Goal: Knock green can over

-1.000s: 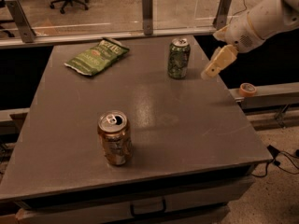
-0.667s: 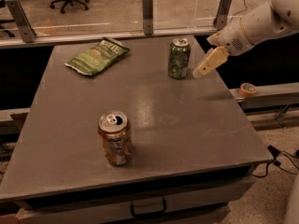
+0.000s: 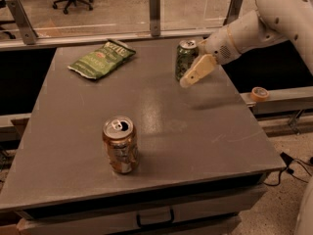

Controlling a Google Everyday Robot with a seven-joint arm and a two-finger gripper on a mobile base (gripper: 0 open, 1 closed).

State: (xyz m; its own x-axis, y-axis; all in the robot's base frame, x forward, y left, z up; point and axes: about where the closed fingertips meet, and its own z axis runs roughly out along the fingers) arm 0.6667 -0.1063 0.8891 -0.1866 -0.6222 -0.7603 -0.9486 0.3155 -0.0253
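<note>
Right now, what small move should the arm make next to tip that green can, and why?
Probably a short sideways push toward the chip bag. The green can stands upright near the table's far edge, and the claw sits right beside it, on the side away from the bag, at about mid-height or above. I cannot tell whether they touch.

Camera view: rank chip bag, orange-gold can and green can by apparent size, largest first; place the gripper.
1. chip bag
2. orange-gold can, nearer the camera
3. green can, farther back; the cans may really match
The gripper is just right of the green can.
</note>
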